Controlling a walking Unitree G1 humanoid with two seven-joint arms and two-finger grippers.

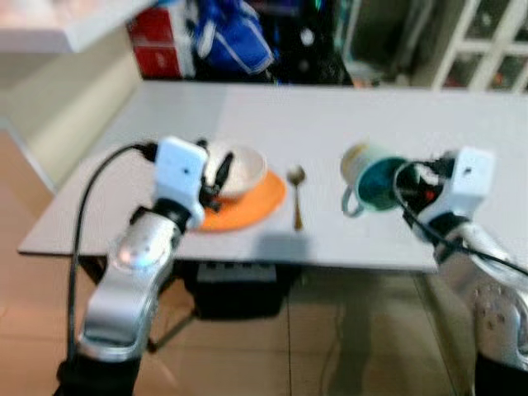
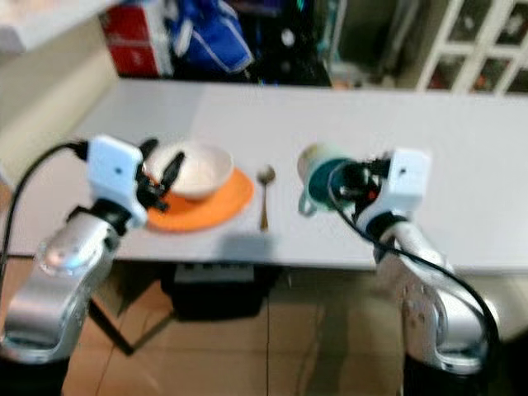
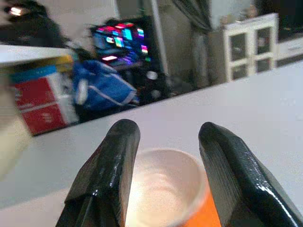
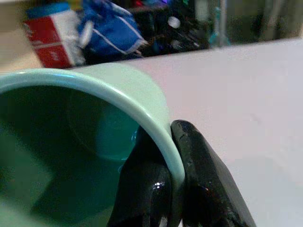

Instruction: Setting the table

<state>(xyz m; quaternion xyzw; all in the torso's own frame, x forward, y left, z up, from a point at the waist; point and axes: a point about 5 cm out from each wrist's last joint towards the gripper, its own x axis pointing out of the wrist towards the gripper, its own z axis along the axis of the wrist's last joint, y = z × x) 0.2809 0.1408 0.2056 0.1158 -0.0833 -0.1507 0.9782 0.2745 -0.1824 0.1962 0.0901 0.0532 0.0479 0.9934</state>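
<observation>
Bench: matte pale grey top, rectangular, spanning the middle of the head views.

Orange plate, flat and round, lower left of centre. White bowl sits on it, smooth and glossy, mouth up.

Spoon lies on the bench just right of the plate, metallic, bowl end toward the far edge, handle toward the near edge; long axis runs near to far.

Mug, right of the spoon: pale green outside, darker teal inside, glazed. It is tilted, mouth turned toward the robot and to frame right; handle at its lower left.

Right claw: closed on the mug's rim, one black finger inside the wall, one outside. The right wrist view shows this pinch up close; the head views show the black fingers at the mug's mouth, beside the white wrist housing.

Left claw: fingers spread apart, holding nothing. In the left wrist view the bowl and a sliver of orange plate lie between and beyond the two glossy black fingers. Head views place it at the bowl's left side.

Background, upper left: red box, blue bag. White cabinet upper right in the left wrist view.
</observation>
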